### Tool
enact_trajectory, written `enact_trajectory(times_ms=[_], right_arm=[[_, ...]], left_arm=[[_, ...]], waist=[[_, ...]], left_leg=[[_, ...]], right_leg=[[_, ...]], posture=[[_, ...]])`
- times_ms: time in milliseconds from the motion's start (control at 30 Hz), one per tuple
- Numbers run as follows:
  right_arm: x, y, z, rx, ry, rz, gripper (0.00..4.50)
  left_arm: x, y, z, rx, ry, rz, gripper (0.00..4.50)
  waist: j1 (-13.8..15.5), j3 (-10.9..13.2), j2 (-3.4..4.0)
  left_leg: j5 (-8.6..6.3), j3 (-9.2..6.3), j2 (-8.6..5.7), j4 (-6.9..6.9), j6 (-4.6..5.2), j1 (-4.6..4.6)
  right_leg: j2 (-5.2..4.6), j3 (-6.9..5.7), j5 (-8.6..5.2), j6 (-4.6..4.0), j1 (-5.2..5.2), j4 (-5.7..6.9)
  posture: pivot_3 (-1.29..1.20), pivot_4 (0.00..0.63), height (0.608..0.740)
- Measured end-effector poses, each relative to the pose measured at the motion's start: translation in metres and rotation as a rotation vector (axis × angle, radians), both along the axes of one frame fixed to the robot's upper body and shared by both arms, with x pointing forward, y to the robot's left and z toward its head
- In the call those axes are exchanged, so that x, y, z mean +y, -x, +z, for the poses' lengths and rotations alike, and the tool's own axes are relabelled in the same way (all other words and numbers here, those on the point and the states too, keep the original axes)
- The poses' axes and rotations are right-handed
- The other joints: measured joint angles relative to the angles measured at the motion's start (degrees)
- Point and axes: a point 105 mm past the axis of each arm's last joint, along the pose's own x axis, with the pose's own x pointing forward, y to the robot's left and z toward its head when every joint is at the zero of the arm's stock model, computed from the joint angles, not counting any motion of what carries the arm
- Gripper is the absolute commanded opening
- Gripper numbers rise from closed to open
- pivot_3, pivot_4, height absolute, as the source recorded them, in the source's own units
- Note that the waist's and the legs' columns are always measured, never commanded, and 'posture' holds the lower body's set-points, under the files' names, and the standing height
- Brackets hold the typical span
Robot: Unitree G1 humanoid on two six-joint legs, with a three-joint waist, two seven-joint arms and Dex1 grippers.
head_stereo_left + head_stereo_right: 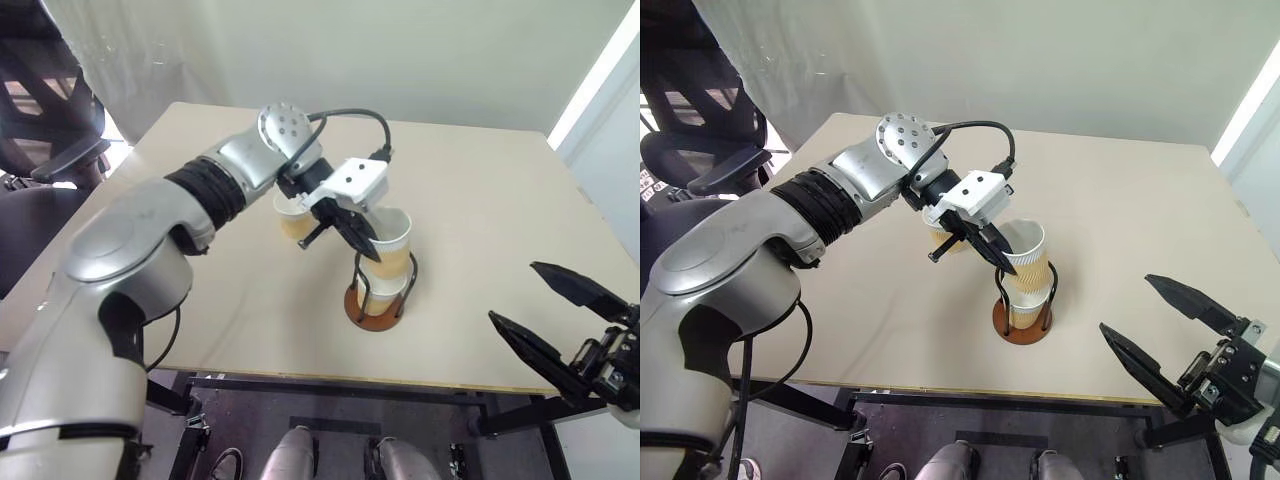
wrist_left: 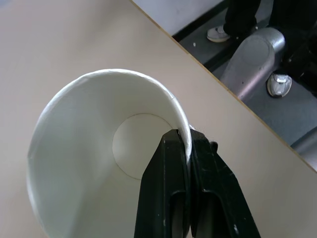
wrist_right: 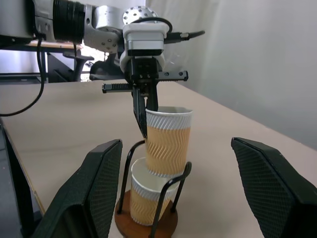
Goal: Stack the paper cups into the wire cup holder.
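My left gripper (image 1: 362, 240) is shut on the rim of a tan paper cup (image 1: 393, 245), one finger (image 2: 166, 188) inside and one outside. That cup tilts a little, and its bottom is just above the mouth of a second paper cup (image 3: 145, 198) standing in the wire cup holder (image 1: 373, 310), between the black wire loops on the reddish-brown base. A third paper cup (image 1: 291, 219) stands on the table behind my left wrist, partly hidden by it. My right gripper (image 1: 513, 292) hangs open and empty off the table's near right corner, level with the holder and well apart from it.
The light wooden table (image 1: 480, 200) is bare around the holder. A black office chair (image 1: 40, 110) stands off its left side. A white panel (image 1: 610, 130) lines the right edge. Shoes (image 2: 218, 33) show on the floor beyond the table's near edge.
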Motion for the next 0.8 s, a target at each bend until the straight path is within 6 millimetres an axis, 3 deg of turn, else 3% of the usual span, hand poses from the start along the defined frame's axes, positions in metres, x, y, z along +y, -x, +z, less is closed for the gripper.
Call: enact_trajectory(times_ms=[633,800], right_arm=[[0.004,-0.004,-0.002,-0.002,0.0,-0.01,3.63],[0.004,-0.006,-0.003,0.001,0.006,-0.017,3.63]], left_arm=[[-0.004,-0.007,-0.024,0.001,-0.042,0.006,0.05],[-0.006,-0.007,-0.022,0.002,-0.024,0.006,1.28]], waist=[[0.0,0.0,-0.01],[0.01,0.0,0.0]], left_leg=[[0.0,0.02,-0.01,0.05,0.0,0.0],[0.0,0.02,-0.01,0.05,0.0,0.01]], right_leg=[[-0.01,0.0,0.0,0.04,0.05,0.01],[-0.01,0.0,-0.03,0.09,0.06,0.01]], posture=[[0.0,0.15,0.74],[0.0,0.15,0.74]])
